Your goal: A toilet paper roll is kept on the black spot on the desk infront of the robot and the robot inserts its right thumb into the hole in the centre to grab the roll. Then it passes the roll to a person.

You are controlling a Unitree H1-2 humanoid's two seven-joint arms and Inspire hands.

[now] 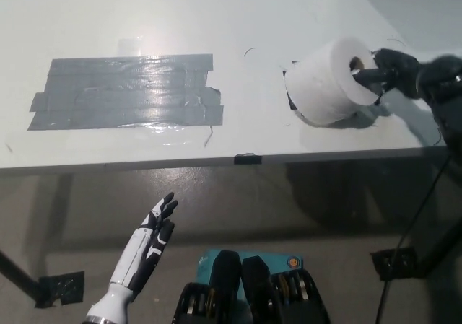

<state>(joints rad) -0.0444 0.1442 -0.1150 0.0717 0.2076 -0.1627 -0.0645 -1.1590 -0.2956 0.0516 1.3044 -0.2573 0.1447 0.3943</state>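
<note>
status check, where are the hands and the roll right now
Black right hand hooked into core of white toilet paper roll, roll tipped on its side at the white desk right end. White left hand open, idle below desk edge. Nothing blocking.

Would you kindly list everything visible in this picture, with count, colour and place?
toilet paper roll: one, white, tipped on its side at the desk's right part, hole facing the right hand
tape patch: one, grey, glossy, on the desk's left part
desk: one, white, filling the upper picture
floor: grey, below the desk's front edge
left hand: one, white with black, open, resting below the desk edge at lower left
right hand: one, black, at the roll's hole, a finger inside
</note>
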